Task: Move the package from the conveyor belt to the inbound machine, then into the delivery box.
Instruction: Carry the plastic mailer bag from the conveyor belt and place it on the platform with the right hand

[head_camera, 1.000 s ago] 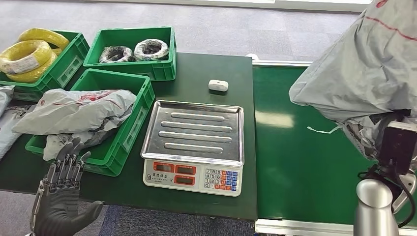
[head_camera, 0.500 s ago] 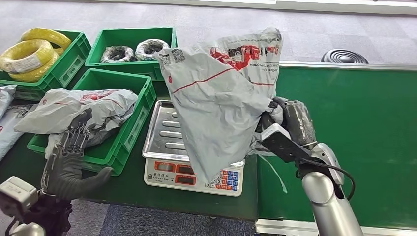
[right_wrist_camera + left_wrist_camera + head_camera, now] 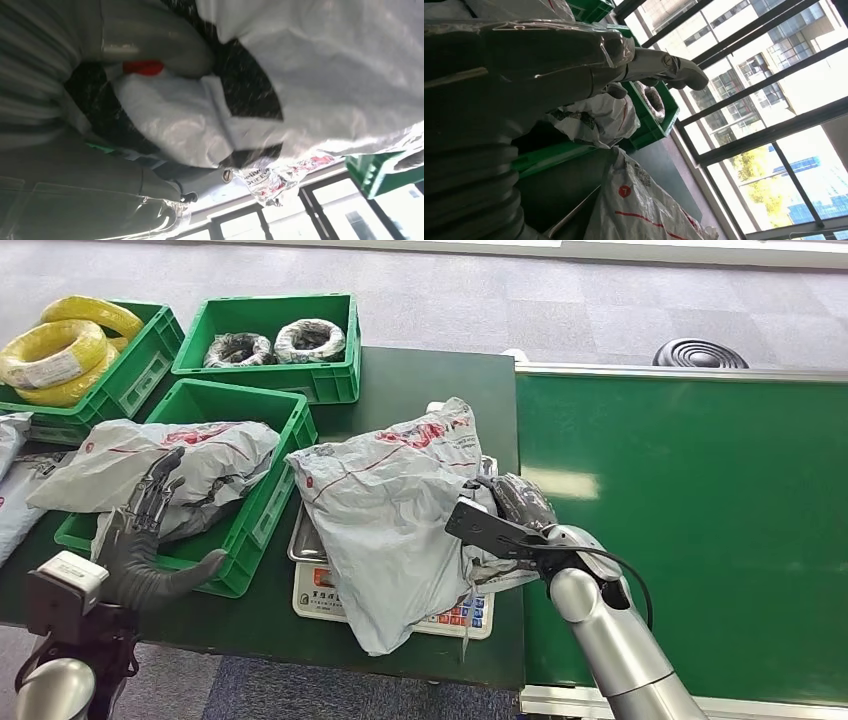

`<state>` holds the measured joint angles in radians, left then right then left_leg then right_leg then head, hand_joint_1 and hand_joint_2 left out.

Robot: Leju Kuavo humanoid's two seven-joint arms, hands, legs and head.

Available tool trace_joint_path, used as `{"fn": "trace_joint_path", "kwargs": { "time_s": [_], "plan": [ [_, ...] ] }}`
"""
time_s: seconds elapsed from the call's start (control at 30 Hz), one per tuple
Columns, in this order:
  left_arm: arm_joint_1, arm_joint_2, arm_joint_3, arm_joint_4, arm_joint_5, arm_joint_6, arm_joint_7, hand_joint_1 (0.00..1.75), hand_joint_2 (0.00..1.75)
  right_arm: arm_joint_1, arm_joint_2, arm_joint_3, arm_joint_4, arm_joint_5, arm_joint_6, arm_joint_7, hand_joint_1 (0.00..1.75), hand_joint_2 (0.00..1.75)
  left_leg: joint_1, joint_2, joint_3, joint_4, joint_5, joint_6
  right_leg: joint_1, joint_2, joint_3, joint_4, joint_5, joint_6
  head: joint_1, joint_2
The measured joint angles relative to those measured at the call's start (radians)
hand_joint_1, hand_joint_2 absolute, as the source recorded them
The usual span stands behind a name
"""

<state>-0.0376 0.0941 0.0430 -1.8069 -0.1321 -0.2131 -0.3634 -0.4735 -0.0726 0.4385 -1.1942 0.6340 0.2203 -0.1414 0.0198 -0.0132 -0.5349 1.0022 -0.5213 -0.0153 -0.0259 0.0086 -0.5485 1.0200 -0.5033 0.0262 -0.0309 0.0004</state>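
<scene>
With the grey poly-mailer package (image 3: 390, 530) now lying on the weighing scale (image 3: 398, 602), draped over its steel tray and partly hiding the keypad, the first leg looks about done: the green conveyor belt (image 3: 700, 520) has no parcel on it and the package sits at what I take to be the inbound machine. The right hand (image 3: 515, 508) holds the package at its right edge; the right wrist view shows the thumb and dark fingers clamped on grey plastic (image 3: 240, 100), so no release yet. The left hand (image 3: 145, 540) holds nothing, fingers spread wide, hovering near the front of the near green crate (image 3: 255, 525). Left to do, by my read: let go or re-grip after weighing, then carry the package left into the delivery box, presumably that near crate. Contents: the near crate already has a crumpled grey mailer (image 3: 165, 465) heaped above the rim, so room is tight. The far-left crate (image 3: 140, 370) holds yellow cable coils (image 3: 60, 350). The back middle crate (image 3: 265, 375) holds two wrapped dark coils (image 3: 272, 343). More grey bags (image 3: 10, 480) lie on the table at the left edge.
</scene>
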Motion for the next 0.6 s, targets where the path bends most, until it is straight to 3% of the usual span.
{"fn": "trace_joint_path", "kwargs": {
  "time_s": [0.23, 0.43, 0.6],
  "plan": [
    [-0.013, 0.004, -0.099, 0.007, -0.131, 0.106, 0.050, 0.00, 1.75, -0.017, 0.048, -0.049, 0.058, -0.116, -0.172, -0.192, 0.00, 1.75, 0.000, 0.000, 0.000, 0.000, 0.000, 0.000, 0.000, 0.000, -0.001, 0.000, 0.000, 0.000, 0.000, 0.000],
    [-0.079, 0.014, -0.250, 0.054, -0.192, 0.177, 0.126, 0.00, 1.75, 0.005, 0.058, -0.069, 0.033, -0.256, -0.126, -0.241, 0.00, 1.75, 0.000, -0.001, 0.000, 0.001, 0.000, 0.000, 0.000, 0.000, -0.001, 0.000, 0.000, 0.000, 0.000, 0.000],
    [-0.132, 0.012, -0.381, 0.113, -0.235, 0.193, 0.217, 0.00, 1.75, 0.066, 0.055, -0.072, -0.041, -0.288, -0.137, -0.251, 0.00, 1.75, 0.000, 0.000, 0.000, 0.001, 0.000, 0.000, 0.000, 0.000, -0.002, 0.000, 0.000, 0.000, 0.000, 0.000]
  ]
}}
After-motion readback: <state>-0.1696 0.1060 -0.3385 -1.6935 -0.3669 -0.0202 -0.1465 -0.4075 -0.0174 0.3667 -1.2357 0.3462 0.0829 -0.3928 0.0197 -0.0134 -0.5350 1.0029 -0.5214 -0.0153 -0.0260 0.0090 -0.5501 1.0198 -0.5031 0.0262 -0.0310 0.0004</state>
